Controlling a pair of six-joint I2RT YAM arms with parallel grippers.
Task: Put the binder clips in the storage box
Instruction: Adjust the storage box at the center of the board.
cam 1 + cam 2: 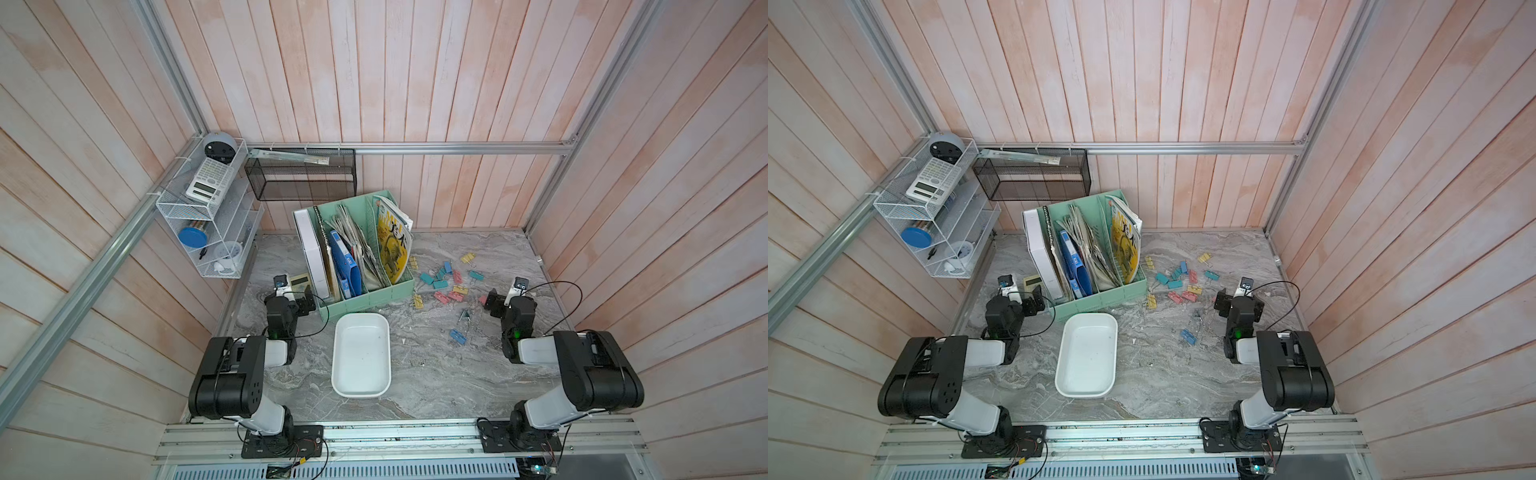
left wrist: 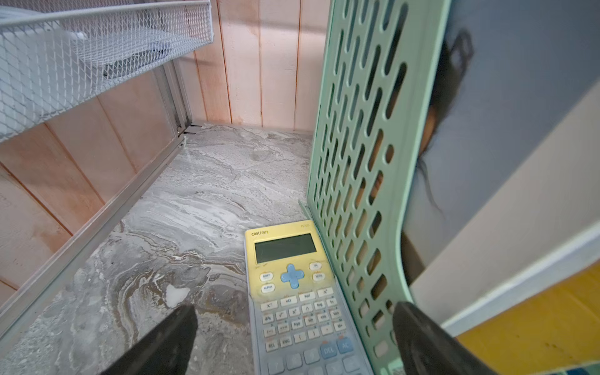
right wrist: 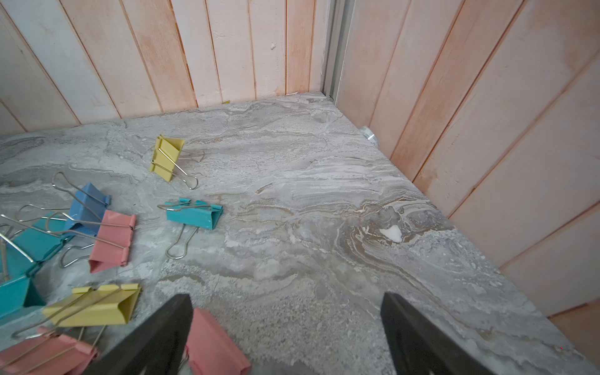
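Observation:
Several pastel binder clips lie scattered on the marble table, to the right of the mint organizer. A blue one lies apart, nearer the front. The storage box, a shallow white tray, sits empty at the table's middle front. My right gripper hovers open at the cluster's right edge. A pink clip lies just inside one of its fingers, and yellow and teal clips lie further out. My left gripper is open over a calculator, far from the clips.
A mint file organizer full of books and folders stands behind the tray. A yellow-and-blue calculator lies against its left wall. A black mesh basket and a white wire shelf hang on the walls at the back left.

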